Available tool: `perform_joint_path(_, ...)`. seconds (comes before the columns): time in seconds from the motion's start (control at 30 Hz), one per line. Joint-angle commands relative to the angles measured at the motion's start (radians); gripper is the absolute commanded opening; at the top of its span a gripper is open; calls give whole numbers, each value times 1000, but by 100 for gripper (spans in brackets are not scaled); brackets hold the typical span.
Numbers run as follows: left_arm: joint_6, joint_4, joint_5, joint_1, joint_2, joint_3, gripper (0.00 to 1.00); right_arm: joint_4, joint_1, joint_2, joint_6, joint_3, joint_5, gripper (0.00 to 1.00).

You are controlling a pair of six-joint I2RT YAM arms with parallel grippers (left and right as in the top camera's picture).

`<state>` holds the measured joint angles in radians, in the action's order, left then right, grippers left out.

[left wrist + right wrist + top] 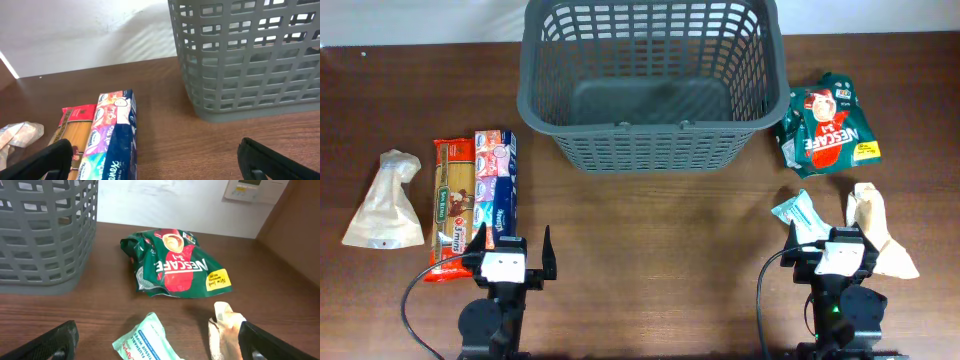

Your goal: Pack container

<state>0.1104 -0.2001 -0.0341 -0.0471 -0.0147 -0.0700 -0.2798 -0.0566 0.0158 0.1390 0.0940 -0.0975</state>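
Note:
The dark grey lattice basket (650, 85) stands empty at the back centre; it also shows in the left wrist view (245, 60) and the right wrist view (45, 230). My left gripper (510, 250) is open and empty near the front left, beside a Kleenex tissue pack (495, 190) (112, 137) and a spaghetti packet (452, 205). My right gripper (832, 245) is open and empty at the front right, over a wipes packet (800, 213) (145, 342) and a beige bag (875, 230) (225, 330). A green Nescafe bag (825, 125) (175, 265) lies right of the basket.
A beige paper bag (385, 200) lies at the far left. The white wall runs behind the table's back edge. Bare wood lies between the two grippers and in front of the basket.

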Motion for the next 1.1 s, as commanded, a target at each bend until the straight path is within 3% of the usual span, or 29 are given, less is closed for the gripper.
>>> perform_joint_path(0.0,-8,2,-7,4,10,10,99,0,-3,-10,3,-7,-12,99)
perform_joint_path(0.1,-8,2,-7,5,10,10,99,12,-3,-10,-3,-7,11,99)
perform_joint_path(0.23,-8,2,-7,4,10,10,99,1,-3,-9,-203,-7,312,99)
perform_joint_path(0.33,-8,2,-7,4,10,10,99,9,-3,-7,-252,-7,436,99)
perform_joint_path(0.4,-8,2,-7,4,10,10,99,53,-3,-7,-355,-6,484,99)
perform_joint_path(0.57,-8,2,-7,4,10,10,99,52,-3,47,-381,61,436,99)
perform_joint_path(0.67,-8,2,-7,4,10,10,99,36,-9,216,-381,190,348,99)
perform_joint_path(0.7,-8,2,-7,4,10,10,99,-27,-39,406,-375,337,320,99)
perform_joint_path(0.77,-8,2,-7,4,10,10,99,-147,-94,623,-312,534,331,99)
perform_joint_path(0.87,-8,2,-7,4,10,10,99,-349,-160,866,-243,827,365,99)
perform_joint_path(1.07,-8,2,-7,4,10,10,99,-567,-250,1165,-244,1225,349,99)
